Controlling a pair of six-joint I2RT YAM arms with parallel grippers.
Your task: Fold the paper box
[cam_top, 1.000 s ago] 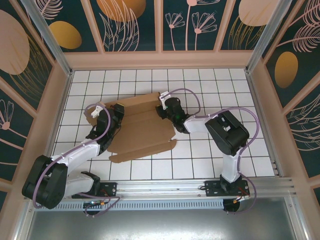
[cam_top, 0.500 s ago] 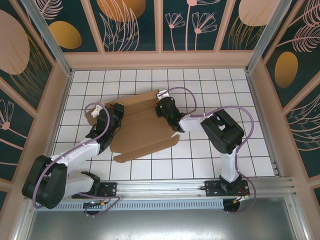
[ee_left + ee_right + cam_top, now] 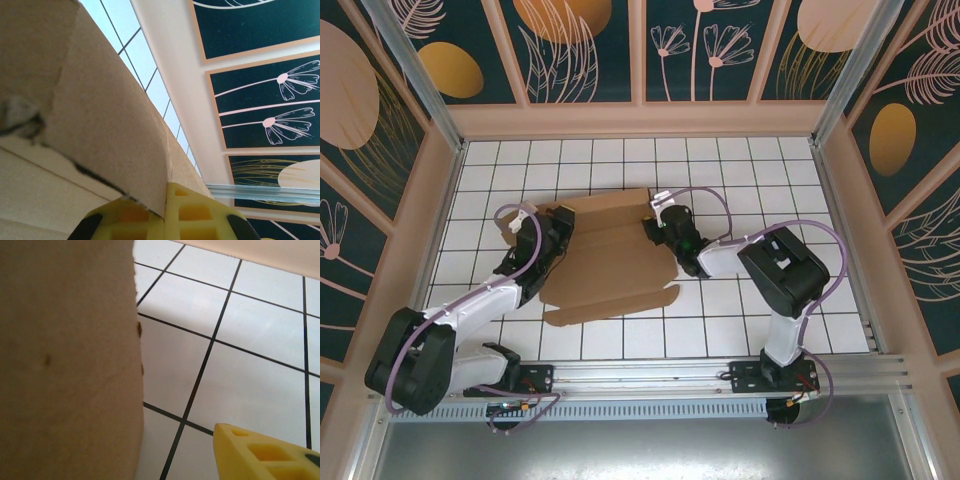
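**Left claw pinching the cardboard, right claw half hidden behind it**

The paper box point(image 3: 605, 260) is lying as a wide, creased brown sheet in the middle of the white tiled table point(image 3: 740, 160). Its flaps are spreading toward 6 o'clock, and a long strip is running along its 12 o'clock edge.

The left gripper point(image 3: 556, 222) is reaching in at the sheet's 10 o'clock corner. In its wrist view the yellow fingers point(image 3: 195, 215) are pressing together on a cardboard edge, which is filling the frame's 9 o'clock half.

The right gripper point(image 3: 655, 222) is sitting against the sheet's 2 o'clock edge, with a lilac cable point(image 3: 705, 190) looping over its wrist. From its own camera, cardboard is blocking everything toward 9 o'clock, and one yellow finger point(image 3: 260, 455) is hanging over bare tiles at 5 o'clock. The other finger is hidden, but this claw is apart.

Dark floral wall panels point(image 3: 590, 50) are enclosing the table at 9, 12 and 3 o'clock.
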